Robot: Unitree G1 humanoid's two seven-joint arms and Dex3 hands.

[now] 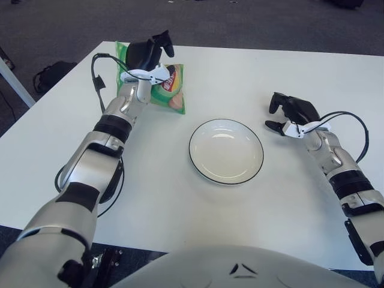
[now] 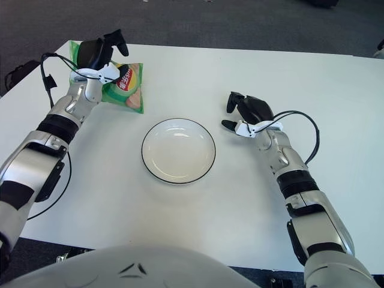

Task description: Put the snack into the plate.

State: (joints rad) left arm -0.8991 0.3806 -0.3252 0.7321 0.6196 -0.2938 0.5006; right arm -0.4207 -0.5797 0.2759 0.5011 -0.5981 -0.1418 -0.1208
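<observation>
The snack, a green bag (image 1: 171,90) with a red label, lies on the white table (image 1: 240,72) at the far left. My left hand (image 1: 147,55) is right over the bag's far half with its fingers spread. I cannot tell whether it touches the bag. The hand hides part of the bag. The white plate (image 1: 226,150) with a dark rim sits at the table's middle, to the right of the bag and nearer to me, with nothing in it. My right hand (image 1: 287,114) shows just right of the plate, fingers relaxed, holding nothing.
A black cable (image 1: 96,75) loops beside my left forearm and another (image 1: 360,129) beside my right forearm. A dark bag (image 1: 51,75) lies on the floor left of the table. The table's left edge (image 1: 54,96) runs close to my left arm.
</observation>
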